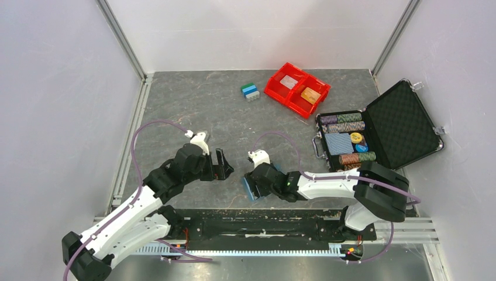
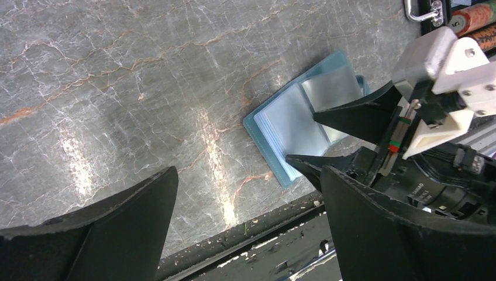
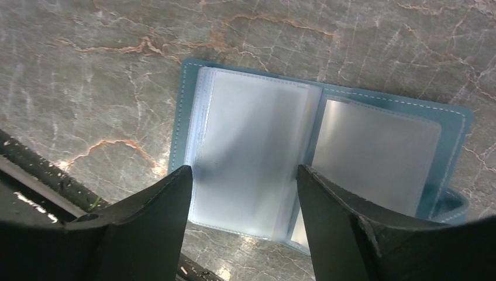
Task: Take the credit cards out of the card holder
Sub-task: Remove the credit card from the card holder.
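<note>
At the card holder (image 3: 251,152), right gripper (image 3: 243,172): I see its fingers parted over the clear sleeves, gripping nothing.
Card holder: lying spread open, sleeves facing up.
Left gripper (image 2: 248,172): spread wide and empty, just left of the card holder.
Credit cards (image 1: 310,95): one orange, one whitish, in the red bin (image 1: 275,93), well beyond the card holder.

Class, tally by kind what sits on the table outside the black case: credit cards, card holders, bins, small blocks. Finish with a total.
Credit cards: 2 (orange card, whitish card, one in each compartment of the bin)
Card holder: 1, lying open, pockets look empty
Red bin: 1
Small striped block: 1
Total: 5
</note>
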Controlling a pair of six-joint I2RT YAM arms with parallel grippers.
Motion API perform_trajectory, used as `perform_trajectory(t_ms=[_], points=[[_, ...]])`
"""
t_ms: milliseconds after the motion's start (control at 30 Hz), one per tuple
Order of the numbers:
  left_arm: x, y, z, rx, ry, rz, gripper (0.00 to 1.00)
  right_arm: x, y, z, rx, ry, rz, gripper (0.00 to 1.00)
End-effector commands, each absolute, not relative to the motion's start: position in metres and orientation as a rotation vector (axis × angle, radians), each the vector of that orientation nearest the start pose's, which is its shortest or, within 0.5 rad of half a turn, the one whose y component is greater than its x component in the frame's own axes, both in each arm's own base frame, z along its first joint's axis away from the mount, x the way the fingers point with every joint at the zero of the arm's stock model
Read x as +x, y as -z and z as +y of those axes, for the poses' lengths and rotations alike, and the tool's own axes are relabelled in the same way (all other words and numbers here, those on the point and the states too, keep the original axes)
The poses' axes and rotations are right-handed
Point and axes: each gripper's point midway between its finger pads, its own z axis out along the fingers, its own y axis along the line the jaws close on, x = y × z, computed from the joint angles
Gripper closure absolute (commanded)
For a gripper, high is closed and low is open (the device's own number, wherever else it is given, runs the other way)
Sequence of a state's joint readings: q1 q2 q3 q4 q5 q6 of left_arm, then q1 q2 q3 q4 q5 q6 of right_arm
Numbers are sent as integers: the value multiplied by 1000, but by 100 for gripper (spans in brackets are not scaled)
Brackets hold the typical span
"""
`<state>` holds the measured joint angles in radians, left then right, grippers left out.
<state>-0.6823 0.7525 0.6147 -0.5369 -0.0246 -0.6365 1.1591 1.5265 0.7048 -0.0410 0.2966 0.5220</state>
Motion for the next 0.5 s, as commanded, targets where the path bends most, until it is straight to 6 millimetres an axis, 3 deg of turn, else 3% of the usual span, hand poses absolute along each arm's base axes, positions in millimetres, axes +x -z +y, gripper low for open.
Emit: perform_trajectory(t_ms=[0,133,233,467], points=[[187,-145,-175,-11,684,2295,2,176,-25,307,-631,-344,2339,32],[187,-144,-175,-12,682,2297,2,175,-21,306,-636,-340,2347,36],[188,-144,-175,-14,681,2298,2,173,-21,306,-622,-358,2346,44],[187,-139,-178,-4,690,2318,2,165,-22,318,-577,-504,2346,55]])
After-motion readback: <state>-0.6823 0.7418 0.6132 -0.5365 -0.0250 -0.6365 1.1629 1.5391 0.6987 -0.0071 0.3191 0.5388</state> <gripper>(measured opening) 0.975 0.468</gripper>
